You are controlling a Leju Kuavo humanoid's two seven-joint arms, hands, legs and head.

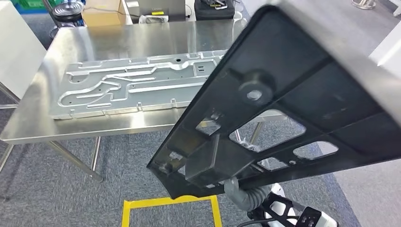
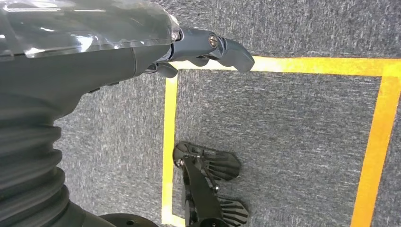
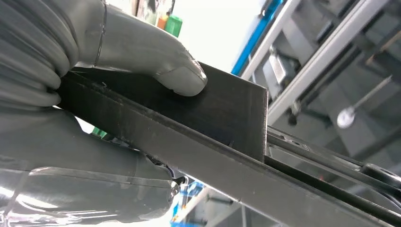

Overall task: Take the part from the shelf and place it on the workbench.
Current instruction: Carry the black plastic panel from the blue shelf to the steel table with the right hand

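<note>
The part (image 1: 283,109) is a large black flat frame with cut-outs and a round boss. It hangs tilted close in front of me, over the right end of the steel workbench (image 1: 118,38). My right hand (image 3: 71,118) grips its black edge block (image 3: 227,113), with the thumb (image 3: 175,75) pressed on the block's face. In the head view the part covers that hand, and the grey ribbed wrist (image 1: 243,194) shows below it. My left hand (image 2: 208,47) hangs over the carpet and holds nothing.
A long silver machined plate (image 1: 137,85) lies across the middle of the workbench. A cardboard box (image 1: 101,14) and dark items stand behind it. Yellow tape (image 1: 170,203) marks a square on the grey carpet in front of the bench. A white panel (image 1: 16,42) stands at left.
</note>
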